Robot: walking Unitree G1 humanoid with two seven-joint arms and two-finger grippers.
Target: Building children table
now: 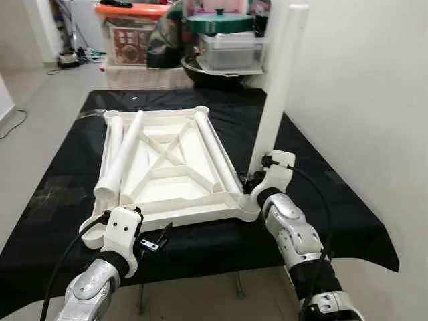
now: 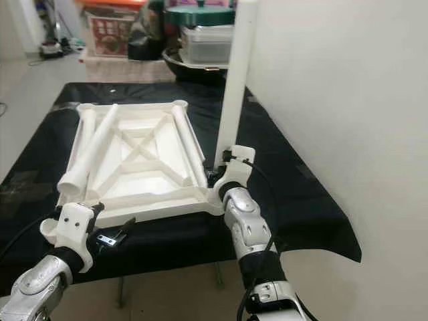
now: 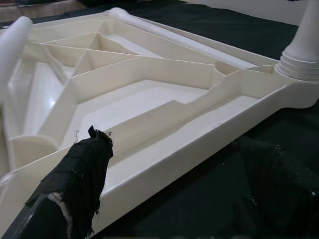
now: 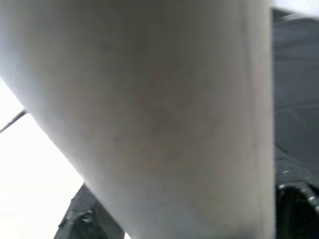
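1. Left eye view: upturned white tabletop (image 1: 167,167) lying flat on black cloth (image 1: 321,180), ribbed underside up; three loose legs (image 1: 124,157) resting lengthwise inside it, long axes running 12 to 6 o'clock
2. Fourth leg (image 1: 277,87) standing upright in the near corner socket (image 1: 249,200) at 5 o'clock of the tabletop, axis vertical with a slight lean toward 1 o'clock; threaded foot seen seated at the socket in the left wrist view
3. Right gripper (image 1: 256,179) wrapped round the base of that leg, fingers closed on it; clearly the nearer arm to the joint; leg directly at 12 o'clock from the wrist
4. Left gripper (image 1: 159,239) hovering off the near edge at 7 o'clock, fingers apart and holding nothing; fingertips (image 3: 84,164) just short of the rim
5. Judged next: turning about the vertical axis, so keeping the leg plumb over the socket matters most
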